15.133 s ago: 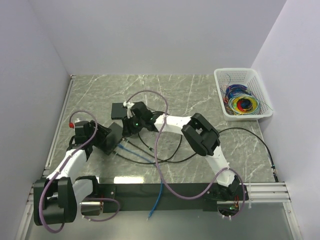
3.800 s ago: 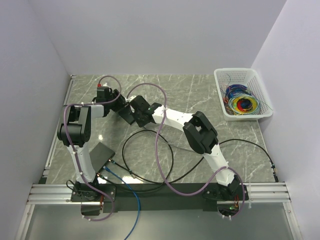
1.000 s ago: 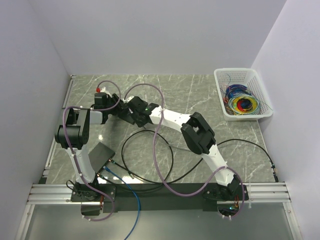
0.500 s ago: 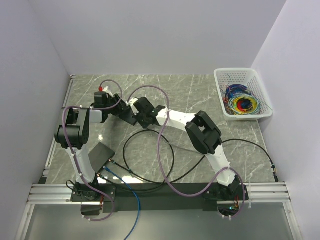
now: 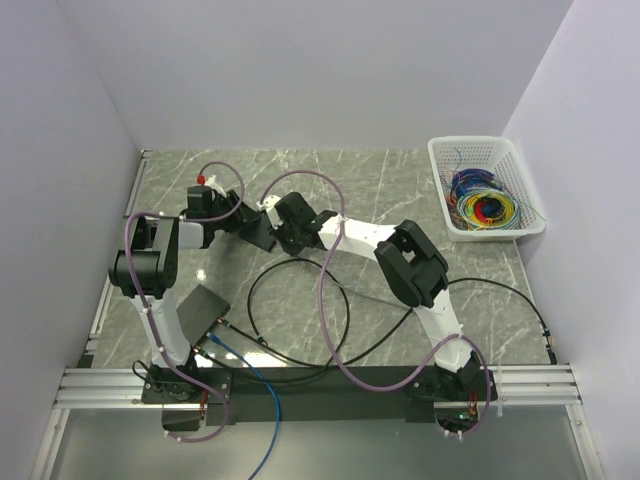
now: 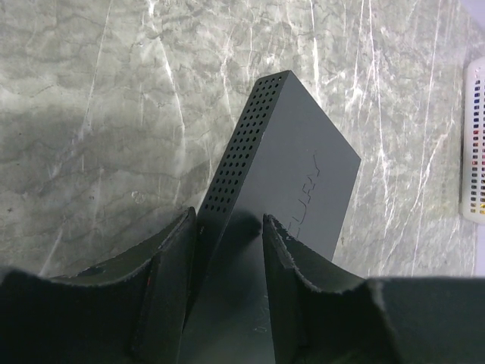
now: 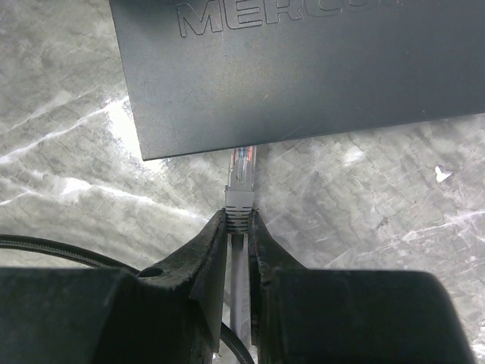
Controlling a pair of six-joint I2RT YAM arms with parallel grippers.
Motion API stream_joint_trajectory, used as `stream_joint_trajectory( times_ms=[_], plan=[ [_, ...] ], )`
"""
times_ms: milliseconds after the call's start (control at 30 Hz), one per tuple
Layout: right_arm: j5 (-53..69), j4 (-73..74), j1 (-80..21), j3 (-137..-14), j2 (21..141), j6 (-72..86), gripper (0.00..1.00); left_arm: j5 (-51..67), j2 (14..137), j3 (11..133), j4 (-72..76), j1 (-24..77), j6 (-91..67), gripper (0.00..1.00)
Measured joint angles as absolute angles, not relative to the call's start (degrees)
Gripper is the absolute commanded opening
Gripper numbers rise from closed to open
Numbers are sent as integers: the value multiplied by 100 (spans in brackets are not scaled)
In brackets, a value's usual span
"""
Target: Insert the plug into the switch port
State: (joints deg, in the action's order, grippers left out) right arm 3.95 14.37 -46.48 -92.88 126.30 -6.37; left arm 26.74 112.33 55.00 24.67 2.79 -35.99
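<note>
Right wrist cam: my right claw point(image 7: 239, 221) is pinched narrow on the plug point(image 7: 241, 182), w/ its clear tip meeting the near edge of the switch point(image 7: 303, 76); the port itself is hidden from here. My left claw point(image 6: 229, 227) is clamped on the switch's end, bracing it over the surface point(image 6: 91, 114). I'd say grab & line-up are done, and what's left is the push-in til the plug seats.

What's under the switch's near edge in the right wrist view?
The tip of the plug reaches just under the edge of the switch. The port itself is covered, so seating cannot be judged.
</note>
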Motion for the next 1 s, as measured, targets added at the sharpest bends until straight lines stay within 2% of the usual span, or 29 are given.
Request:
stream_joint_trajectory(
  times_ms=[400,800,1000],
  plan=[
    [819,1413,-4543,-9288,12630,-760,0,2718,11233,5457,2545,281,-3481,42],
    [2185,744,-3988,-8945,12580,-283,0,2711,11233,5242,2995,311,-3385,41],
    [2545,854,-3726,-9428,12634,-128,0,2429,11214,5199,3092,454,-3343,40]
  ],
)
